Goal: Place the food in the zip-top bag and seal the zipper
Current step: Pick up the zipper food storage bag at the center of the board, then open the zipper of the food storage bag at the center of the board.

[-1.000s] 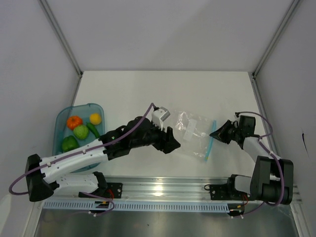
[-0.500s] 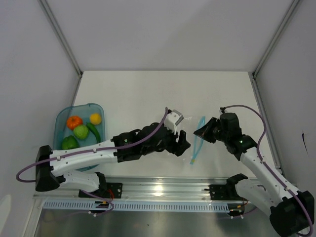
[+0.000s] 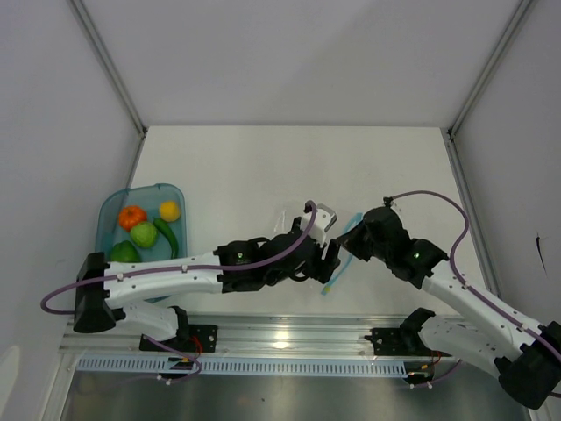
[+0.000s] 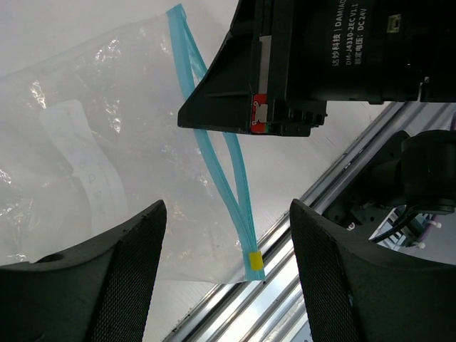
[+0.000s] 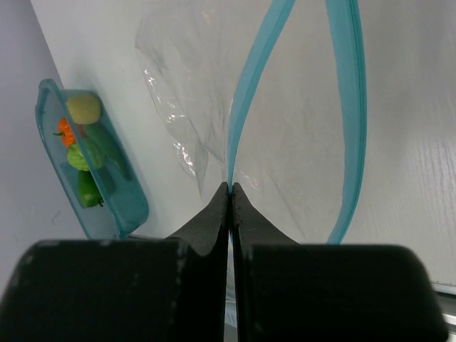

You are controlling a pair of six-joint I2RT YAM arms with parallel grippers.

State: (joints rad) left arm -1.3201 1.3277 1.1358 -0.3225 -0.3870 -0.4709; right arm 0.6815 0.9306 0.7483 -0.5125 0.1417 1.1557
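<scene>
Pinching one lip of the light blue zipper strip on the clear crinkly bag on the white table with the right gripper clamped tight, left gripper gaping empty above, toy produce off in the teal plastic tray, might slip on any tug

From above I barely see the clear crinkly plastic zip-top bag; the left arm and right arm cover it. Its thin light blue zipper strip slips behind the right hand in the left wrist view. On the right wrist view, the toy food pieces in the teal translucent tray are clear enough to tell apart.
</scene>
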